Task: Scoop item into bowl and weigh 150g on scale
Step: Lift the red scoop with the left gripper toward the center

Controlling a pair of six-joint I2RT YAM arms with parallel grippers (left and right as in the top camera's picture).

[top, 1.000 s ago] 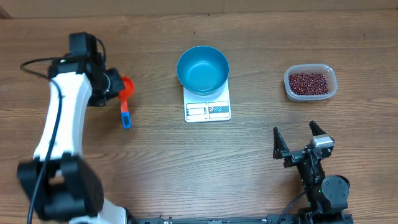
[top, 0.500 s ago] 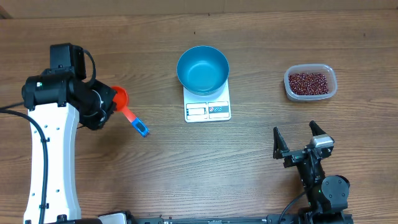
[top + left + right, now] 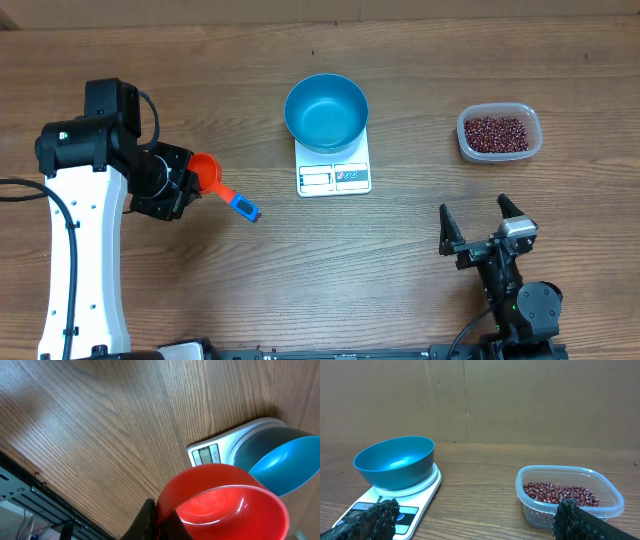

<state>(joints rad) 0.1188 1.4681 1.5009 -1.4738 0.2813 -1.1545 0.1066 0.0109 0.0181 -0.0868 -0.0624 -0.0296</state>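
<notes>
Swung rightward toward the scale [image 3: 334,177], left hand [image 3: 184,181] grips red scoop [image 3: 207,168]; right hand [image 3: 473,208] gapes wide.

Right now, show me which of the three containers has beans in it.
The clear plastic tub on the right: maroon beans cover its bottom. The blue bowl on the scale and the red scoop are empty.

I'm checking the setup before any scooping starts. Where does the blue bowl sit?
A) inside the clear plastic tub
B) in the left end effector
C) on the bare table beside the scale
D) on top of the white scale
D: the blue bowl rests on the white scale, whose display edge shows in front of it.
</notes>
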